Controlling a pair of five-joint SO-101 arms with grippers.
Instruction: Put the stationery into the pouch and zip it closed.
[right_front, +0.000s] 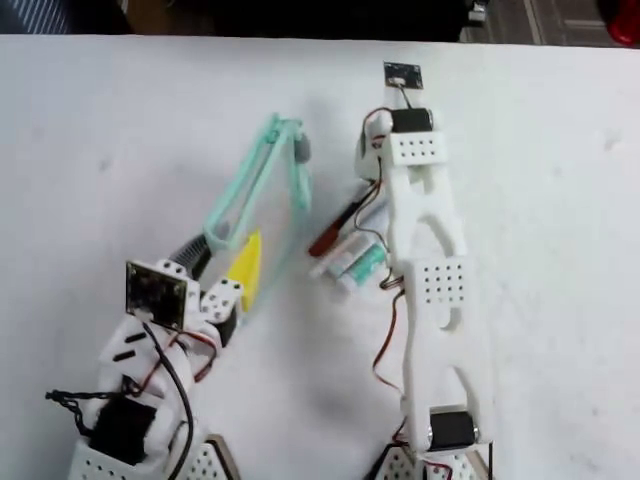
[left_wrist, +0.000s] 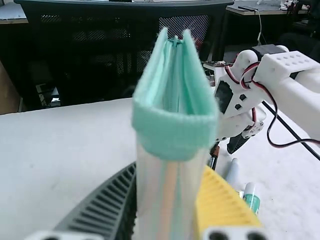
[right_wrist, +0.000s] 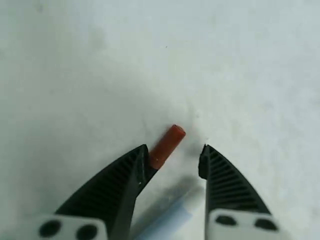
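My left gripper (right_front: 225, 250) is shut on one end of a clear pouch (right_front: 255, 185) with mint-green trim and holds it raised off the table. In the left wrist view the pouch (left_wrist: 175, 125) stands between the grey and yellow fingers (left_wrist: 220, 205), its green mouth slightly parted. Beside the pouch lie a red pen (right_front: 335, 230) and a teal-labelled marker (right_front: 360, 265). My right gripper (right_wrist: 172, 152) hangs open just above the table. The red pen's tip (right_wrist: 167, 145) lies between its black fingers, close to one of them.
The white table (right_front: 520, 200) has free room on both sides. The right arm's white body (right_front: 435, 280) spans the table's middle and covers part of the stationery. A dark mesh chair (left_wrist: 100, 55) stands beyond the table's far edge.
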